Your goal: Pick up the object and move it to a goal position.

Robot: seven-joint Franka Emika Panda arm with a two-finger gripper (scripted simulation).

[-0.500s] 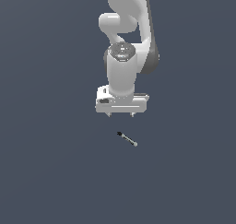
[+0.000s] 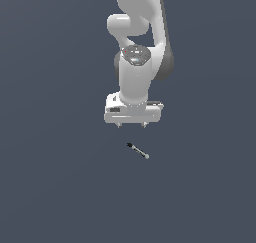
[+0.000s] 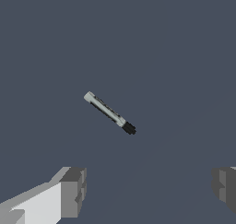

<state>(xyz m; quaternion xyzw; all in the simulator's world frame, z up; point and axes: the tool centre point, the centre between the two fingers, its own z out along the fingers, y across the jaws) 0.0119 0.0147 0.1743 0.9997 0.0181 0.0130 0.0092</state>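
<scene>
Approaching stick [image 2: 137, 150]; gripper [image 2: 132, 124] spread wide, holding nothing.

Lying flat on floor [image 2: 50, 187], apart from gripper, angled across finger [image 3: 73, 191] line. Risking closing on air or flicking thin stick sideways if descending off-centre or unrotated.

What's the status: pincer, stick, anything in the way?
Pincer open, empty, above the surface. Stick lies flat and untouched, dark tip toward the arm, just in front of the fingers. Nothing visible blocking the approach.
</scene>
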